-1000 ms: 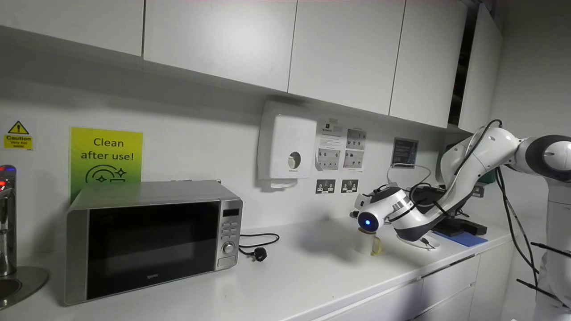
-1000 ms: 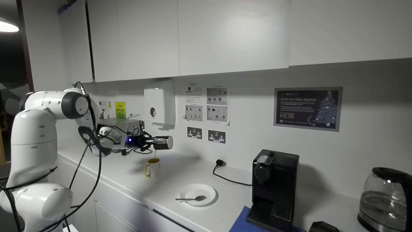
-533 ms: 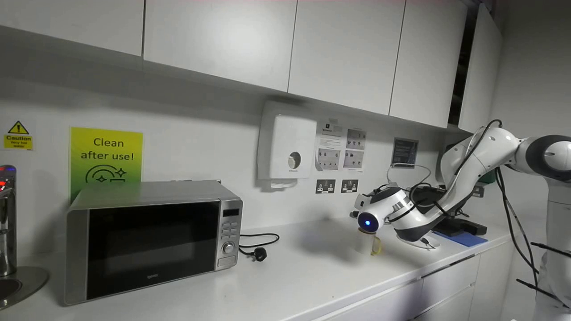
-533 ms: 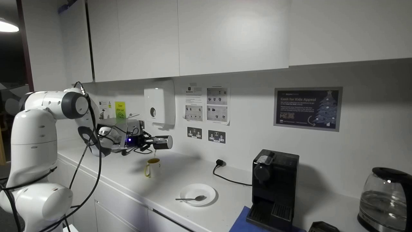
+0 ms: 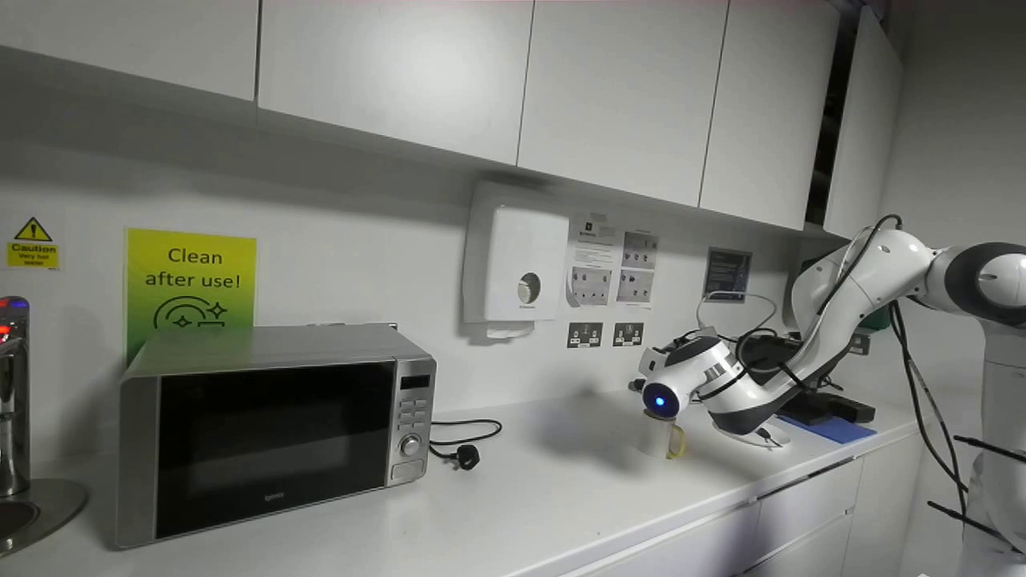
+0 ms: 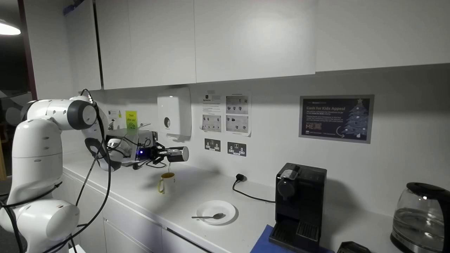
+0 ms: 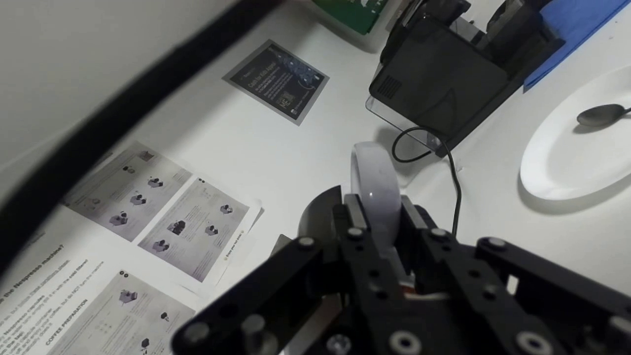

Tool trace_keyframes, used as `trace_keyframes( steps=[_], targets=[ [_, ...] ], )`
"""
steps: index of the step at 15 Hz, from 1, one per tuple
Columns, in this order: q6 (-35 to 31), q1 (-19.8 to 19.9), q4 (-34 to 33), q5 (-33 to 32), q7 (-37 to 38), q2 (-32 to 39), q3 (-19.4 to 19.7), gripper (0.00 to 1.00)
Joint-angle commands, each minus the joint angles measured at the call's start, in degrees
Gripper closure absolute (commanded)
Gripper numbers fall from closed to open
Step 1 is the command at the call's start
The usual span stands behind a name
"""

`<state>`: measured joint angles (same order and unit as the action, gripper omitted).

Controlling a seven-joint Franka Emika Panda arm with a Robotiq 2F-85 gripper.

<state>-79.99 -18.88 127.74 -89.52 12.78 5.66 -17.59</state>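
Stretching out low over the worktop (image 5: 521,489), the arm (image 6: 37,144) is holding its hand (image 7: 378,222) about level — and that hand is clamping the white handle (image 7: 375,182) of a dark cup (image 6: 178,154) between its fingers. The dark cup is lying sideways in mid-air just above a yellow-lined mug (image 6: 168,183), and a thin stream (image 6: 169,167) is running down into the mug. The wrist (image 5: 664,401) is blocking the dark cup in an exterior view, the fingers are hiding most of it in the wrist view, and a blurry black cable (image 7: 143,93) is crossing the corner there. A glass jug (image 6: 418,218) is getting cut off at the edge. I'm counting one cup, one mug, one plate (image 6: 214,206), one spoon (image 6: 218,215), one coffee machine (image 6: 299,203), one microwave (image 5: 276,433) — and two wall sockets (image 6: 212,144).
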Motion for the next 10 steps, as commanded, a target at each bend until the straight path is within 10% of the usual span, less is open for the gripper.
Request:
trace_keyframes(
  steps=[1,10],
  targets=[
    [4.1,-0.4,0.6,-2.8,1.8,-0.4,-0.4,0.95],
    [4.3,-0.4,0.7,-3.7,1.7,-0.1,-0.4,0.95]
  ],
)
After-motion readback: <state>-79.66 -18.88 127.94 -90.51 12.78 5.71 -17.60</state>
